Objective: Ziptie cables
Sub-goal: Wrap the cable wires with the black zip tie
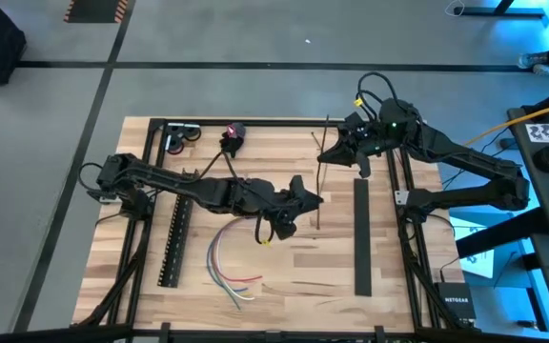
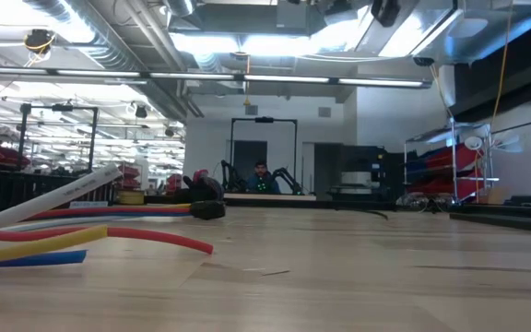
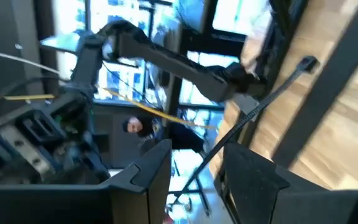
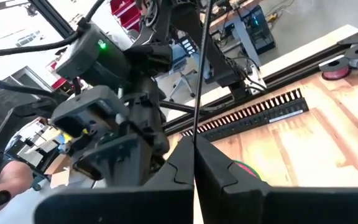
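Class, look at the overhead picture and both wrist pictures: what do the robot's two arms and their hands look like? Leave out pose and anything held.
Both arms are dark, nearly black, built of slim jointed segments. The left arm ends in a blocky black hand. The right arm has black cables looping over its wrist and a small green light by its hand. Close up, each hand has two flat, angular black fingers.

— What colours were the cables (image 1: pixel 229 269)?
— White, red, blue and yellow, lying on the pale striped wood table (image 1: pixel 284 272).
— And the slotted bar (image 1: pixel 174 243)?
— Black, like both arms.
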Robot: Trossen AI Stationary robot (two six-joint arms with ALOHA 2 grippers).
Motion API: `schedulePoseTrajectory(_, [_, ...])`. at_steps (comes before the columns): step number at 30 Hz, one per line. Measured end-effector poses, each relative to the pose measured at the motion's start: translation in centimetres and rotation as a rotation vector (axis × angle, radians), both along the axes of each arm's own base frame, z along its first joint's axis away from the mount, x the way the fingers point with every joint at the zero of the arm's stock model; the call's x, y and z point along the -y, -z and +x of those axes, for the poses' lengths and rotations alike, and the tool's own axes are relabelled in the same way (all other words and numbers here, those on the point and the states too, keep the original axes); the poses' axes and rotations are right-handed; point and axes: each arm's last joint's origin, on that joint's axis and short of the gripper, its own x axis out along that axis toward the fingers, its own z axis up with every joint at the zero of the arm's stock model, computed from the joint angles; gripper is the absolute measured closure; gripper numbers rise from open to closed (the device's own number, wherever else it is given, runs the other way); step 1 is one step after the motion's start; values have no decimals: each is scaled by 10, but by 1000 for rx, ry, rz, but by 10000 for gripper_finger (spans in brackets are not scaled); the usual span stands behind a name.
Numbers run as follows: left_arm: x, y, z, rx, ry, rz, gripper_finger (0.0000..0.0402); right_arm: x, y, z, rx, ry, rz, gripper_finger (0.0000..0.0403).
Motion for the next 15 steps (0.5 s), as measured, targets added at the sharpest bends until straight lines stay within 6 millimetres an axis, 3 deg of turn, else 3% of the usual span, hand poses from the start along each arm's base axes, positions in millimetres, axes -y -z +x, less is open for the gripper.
schedulePoseTrajectory(6, [4,6,6,27,-7,-96,278,0,1,1,3,-2,-13,403])
schedulePoseTrajectory(12, [3,4,6,91,-69,-453,376,0,1,1,27,-13,-91,403])
schedulePoseTrajectory(15, [2,2,5,139,-100,-660,394,1,1,1,44,-1,-170,403])
